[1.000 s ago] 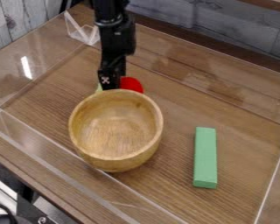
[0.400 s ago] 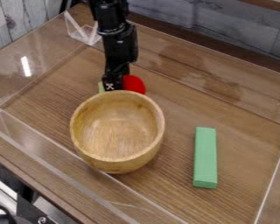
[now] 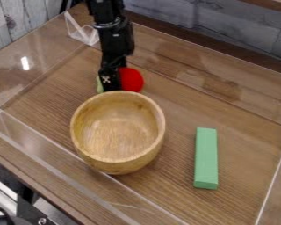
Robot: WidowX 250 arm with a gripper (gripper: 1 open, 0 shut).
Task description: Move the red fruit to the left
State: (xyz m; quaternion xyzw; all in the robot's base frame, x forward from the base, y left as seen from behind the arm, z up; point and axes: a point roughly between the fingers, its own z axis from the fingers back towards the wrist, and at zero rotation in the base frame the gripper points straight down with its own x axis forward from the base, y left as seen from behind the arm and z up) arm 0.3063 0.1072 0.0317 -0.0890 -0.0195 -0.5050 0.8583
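Observation:
The red fruit [image 3: 131, 79] is a small red ball held just above the wooden table behind the wooden bowl [image 3: 117, 131]. My gripper [image 3: 110, 81] points straight down at the fruit's left side, closed on it, with its dark fingers low by the table. One finger [image 3: 106, 77] stands close against the fruit's left edge and covers its leafy end.
A long green rectangular block [image 3: 206, 157] lies at the right front. Clear plastic walls [image 3: 25, 61] fence the table on all sides. Bare wood lies to the left of the bowl and the gripper.
The gripper has risen slightly and shifted a little left with the fruit, so more of the red ball shows to its right. The bowl and block have kept still.

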